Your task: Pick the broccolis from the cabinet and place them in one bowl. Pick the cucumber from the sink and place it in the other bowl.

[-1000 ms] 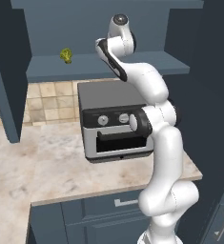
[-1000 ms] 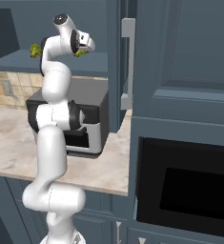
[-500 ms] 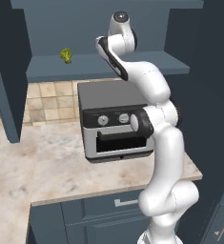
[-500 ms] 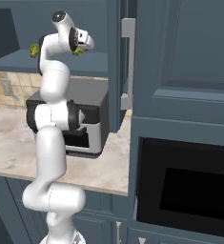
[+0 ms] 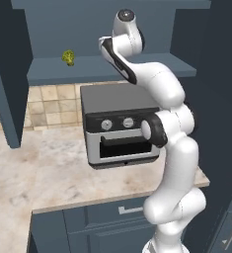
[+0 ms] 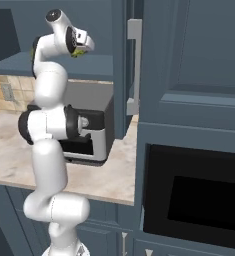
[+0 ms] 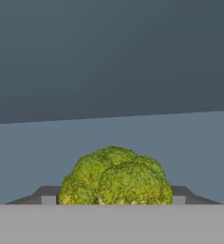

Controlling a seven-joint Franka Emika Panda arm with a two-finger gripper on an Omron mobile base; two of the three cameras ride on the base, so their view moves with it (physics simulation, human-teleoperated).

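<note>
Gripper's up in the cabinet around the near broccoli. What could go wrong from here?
1. The gripper is closed, its fingers either side of a broccoli. The floret is bumpy and fills the gap, so it may twist or squirt out as it is carried.
2. The second broccoli sits loose on the cabinet shelf; a wide arm swing on the way out could knock it.

Broccoli [image 7: 116, 176] between the finger tips: bumpy yellow-green, mottled darker. A second floret [image 5: 68, 57], off to the hand's side, looks the same yellow-green, though small. Cabinet [image 5: 107, 29] dark blue-grey. Oven [image 5: 120, 126] grey-black. Counter [image 5: 33, 173] beige, marbled.
</note>
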